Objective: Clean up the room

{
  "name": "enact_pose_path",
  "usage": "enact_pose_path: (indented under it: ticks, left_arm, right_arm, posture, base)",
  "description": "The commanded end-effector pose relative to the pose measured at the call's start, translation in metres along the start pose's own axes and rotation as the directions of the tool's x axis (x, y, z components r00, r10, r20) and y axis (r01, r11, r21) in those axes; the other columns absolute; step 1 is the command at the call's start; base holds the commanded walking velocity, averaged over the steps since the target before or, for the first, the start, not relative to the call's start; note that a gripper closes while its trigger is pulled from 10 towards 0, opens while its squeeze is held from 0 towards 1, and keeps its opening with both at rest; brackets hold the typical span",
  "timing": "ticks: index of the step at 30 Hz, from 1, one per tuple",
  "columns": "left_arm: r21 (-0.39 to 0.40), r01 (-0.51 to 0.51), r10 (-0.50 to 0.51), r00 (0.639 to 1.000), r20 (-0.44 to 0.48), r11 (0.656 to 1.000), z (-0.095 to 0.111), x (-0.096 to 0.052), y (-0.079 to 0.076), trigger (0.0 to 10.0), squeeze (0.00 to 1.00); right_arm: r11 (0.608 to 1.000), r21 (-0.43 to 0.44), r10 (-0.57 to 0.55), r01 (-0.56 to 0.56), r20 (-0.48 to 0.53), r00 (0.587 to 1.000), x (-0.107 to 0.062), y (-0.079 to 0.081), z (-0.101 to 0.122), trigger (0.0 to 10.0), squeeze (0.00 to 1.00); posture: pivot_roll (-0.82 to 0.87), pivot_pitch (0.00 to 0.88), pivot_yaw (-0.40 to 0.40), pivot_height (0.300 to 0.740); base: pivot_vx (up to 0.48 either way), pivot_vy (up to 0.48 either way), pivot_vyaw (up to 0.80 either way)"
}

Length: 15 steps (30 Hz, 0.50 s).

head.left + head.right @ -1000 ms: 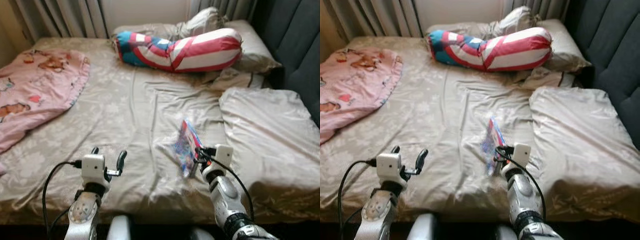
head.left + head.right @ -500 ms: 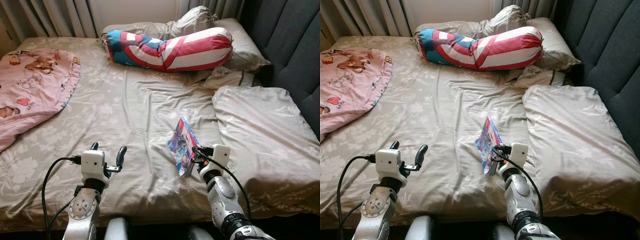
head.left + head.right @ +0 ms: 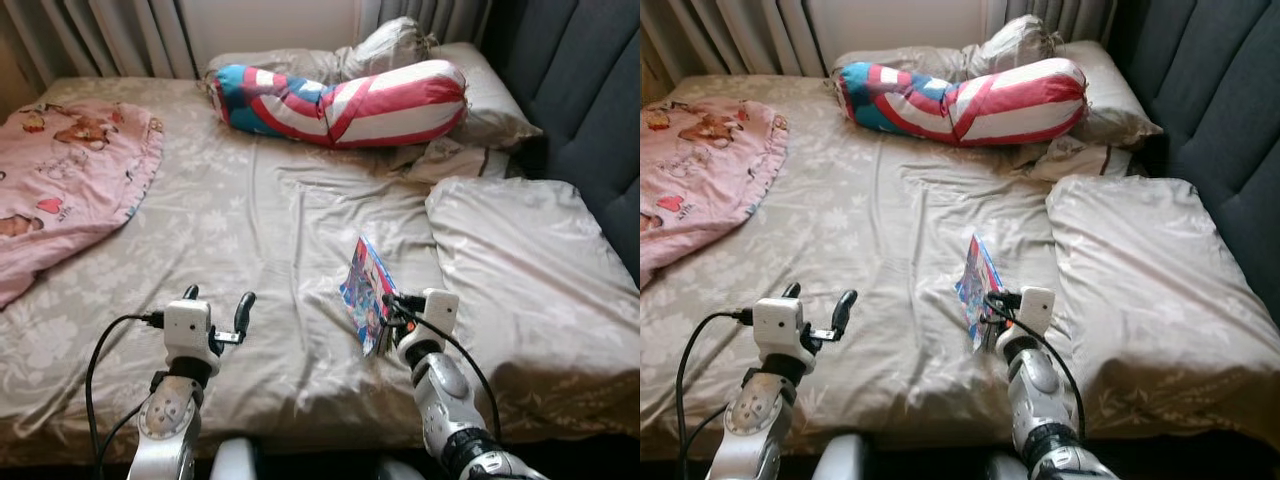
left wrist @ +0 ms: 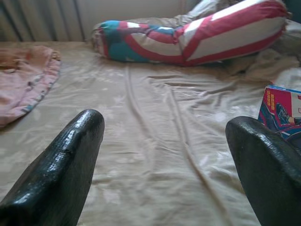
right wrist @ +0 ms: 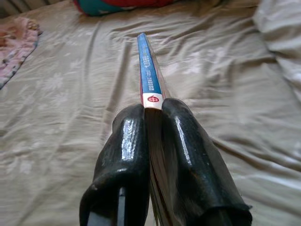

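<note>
A bed (image 3: 250, 230) covered by a beige floral sheet is seen across the head views, with curtains along the top edge and a dark padded headboard (image 3: 590, 90) at the upper right. A thin book (image 3: 366, 294) with a colourful cover is held on edge just right of centre in the lower half of the frame, above the sheet. It is gripped by the right gripper (image 3: 392, 313) at its near end; in the right wrist view the two black fingers (image 5: 127, 155) are seen pressed flat against both covers, with the blue spine (image 5: 148, 70) running away from them. The left gripper (image 3: 215, 305) is held at the lower left above the sheet, its fingers spread wide with nothing between them; in the left wrist view bare sheet is visible between the two fingertips (image 4: 77, 141), and a corner of the book is seen at the right edge. A pink blanket (image 3: 60, 180) with cartoon prints is spread over the upper left part of the bed. A long bolster (image 3: 350, 95) in red, white and blue is laid across the top centre, against beige pillows (image 3: 500, 95). A further large beige pillow (image 3: 530, 260) is placed at the right side, just beside the book.
</note>
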<state>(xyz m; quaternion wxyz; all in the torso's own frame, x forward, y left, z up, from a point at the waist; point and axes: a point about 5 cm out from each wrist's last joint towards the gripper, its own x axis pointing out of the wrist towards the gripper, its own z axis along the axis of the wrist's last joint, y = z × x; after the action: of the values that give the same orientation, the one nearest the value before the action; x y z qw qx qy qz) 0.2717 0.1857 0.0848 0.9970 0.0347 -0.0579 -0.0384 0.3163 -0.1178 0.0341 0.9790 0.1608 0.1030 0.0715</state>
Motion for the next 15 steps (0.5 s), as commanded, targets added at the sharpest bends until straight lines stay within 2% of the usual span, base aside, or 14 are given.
enact_pose_path:
  ticks: [1, 10, 15]
  left_arm:
    - [-0.011, 0.006, -0.006, 1.0, -0.008, 1.0, -0.0002, 0.0005, -0.0018, 10.0, 0.0]
    - [-0.002, 0.009, -0.009, 1.0, -0.011, 1.0, -0.0005, 0.0007, -0.0021, 10.0, 0.0]
    - [-0.001, 0.008, -0.008, 1.0, -0.015, 1.0, -0.0012, 0.0004, -0.0023, 10.0, 0.0]
  right_arm:
    - [0.999, -0.019, 0.028, -0.027, 0.039, 0.999, 0.0028, 0.0035, 0.0078, 10.0, 0.0]
    - [1.0, -0.009, 0.015, -0.015, 0.037, 0.999, 0.003, 0.0025, 0.0075, 10.0, 0.0]
    - [1.0, 0.017, -0.017, 0.017, 0.042, 0.999, 0.006, -0.0019, 0.0126, 10.0, 0.0]
  posture:
    - [-0.08, 0.079, -0.042, 0.651]
    - [-0.08, 0.083, -0.041, 0.651]
    - [-0.08, 0.085, -0.04, 0.651]
  base:
    - [0.307, 0.0, 0.0]
    - [0.3, 0.0, 0.0]
    - [0.0, 0.0, 0.0]
